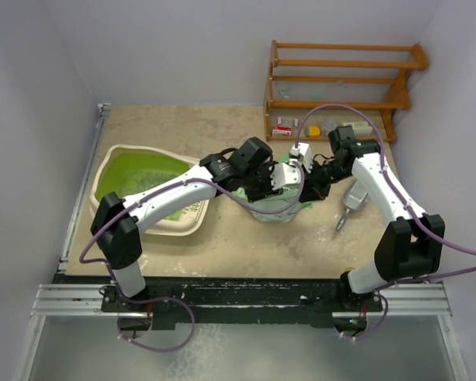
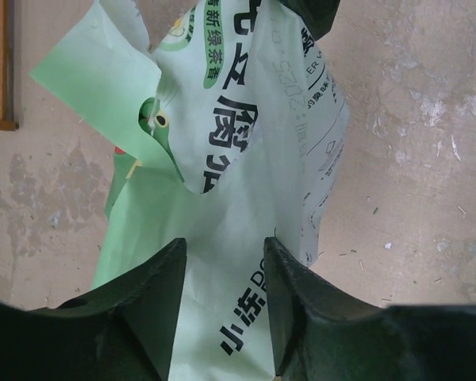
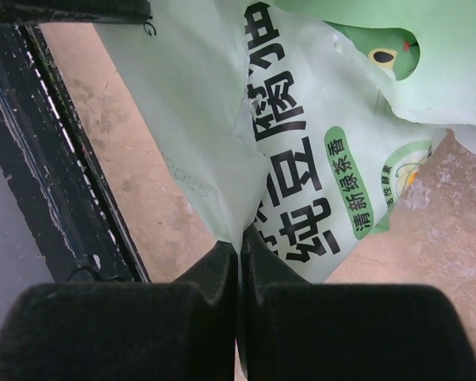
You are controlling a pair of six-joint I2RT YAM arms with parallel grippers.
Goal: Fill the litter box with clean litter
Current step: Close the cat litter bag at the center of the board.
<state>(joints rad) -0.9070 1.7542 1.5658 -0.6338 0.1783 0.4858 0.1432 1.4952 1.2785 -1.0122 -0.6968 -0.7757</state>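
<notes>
litter box point(image 1: 135, 178) at left; right gripper point(image 3: 239, 250) clamped tight on the green bag point(image 3: 301, 159), left gripper point(image 2: 224, 244) half-open astride it

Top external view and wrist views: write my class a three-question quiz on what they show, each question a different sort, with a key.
1. Fill in: the litter box has a ___ inner surface.
2. True or false: the right pincer is shut on the printed bag.
3. Where does the metal scoop lie? A in the box; B on the table, right of the bag; C atop the bag.
Key: 1 green; 2 true; 3 B.
</notes>
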